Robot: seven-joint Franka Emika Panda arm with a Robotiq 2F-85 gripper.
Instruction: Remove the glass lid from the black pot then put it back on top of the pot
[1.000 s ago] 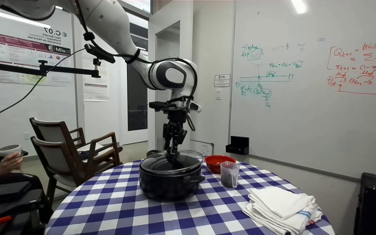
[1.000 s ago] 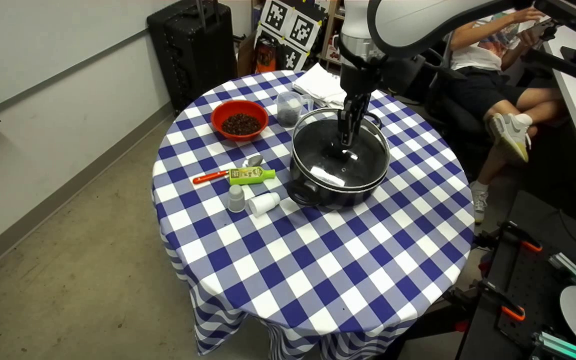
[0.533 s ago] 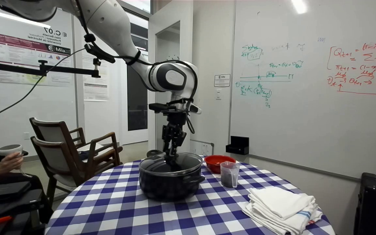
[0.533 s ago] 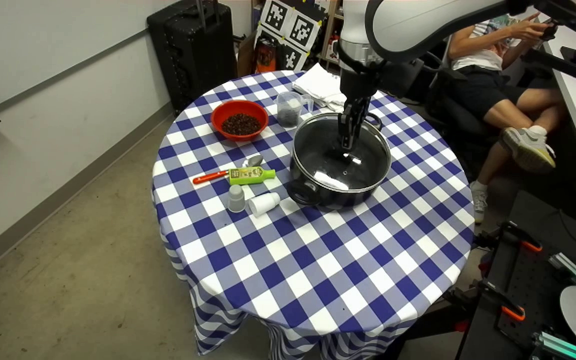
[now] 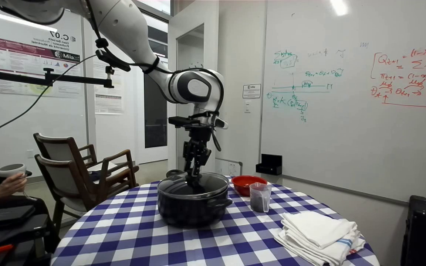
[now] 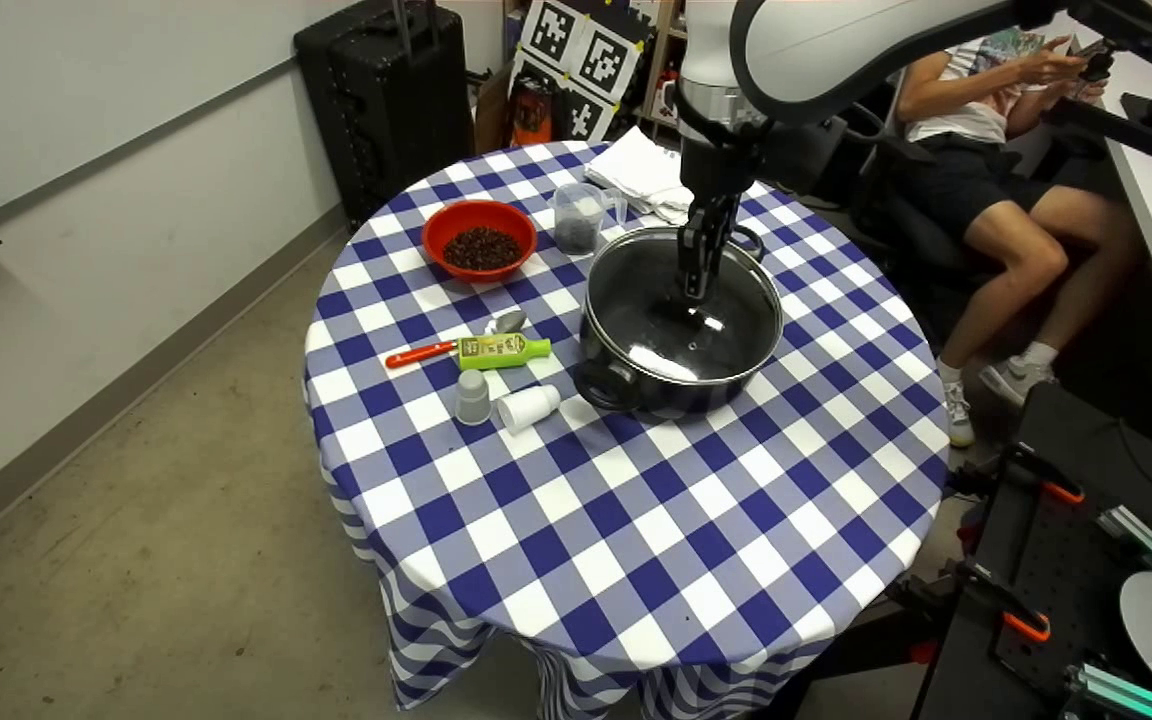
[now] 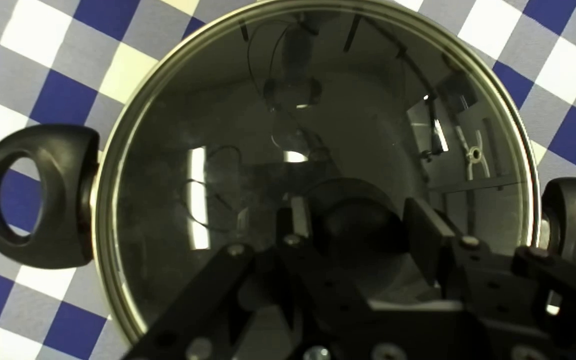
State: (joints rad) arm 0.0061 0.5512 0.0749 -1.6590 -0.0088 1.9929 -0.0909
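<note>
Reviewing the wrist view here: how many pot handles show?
2. One handle is whole, at the picture's left; the other handle is at its right, cut off by the frame. Both exterior views also show just two.

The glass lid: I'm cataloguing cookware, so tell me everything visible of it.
The glass lid is round, dark, glossy and see-through, with a shiny metal-looking rim, black knob and small ringed spot, perhaps a vent. It appears seated level on the black pot. The tool straddles the knob; whether it grips is unclear.

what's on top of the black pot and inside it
The glass lid, with the hand straddling its knob. Anything inside the black pot is hidden by dark, reflecting glass.
</note>
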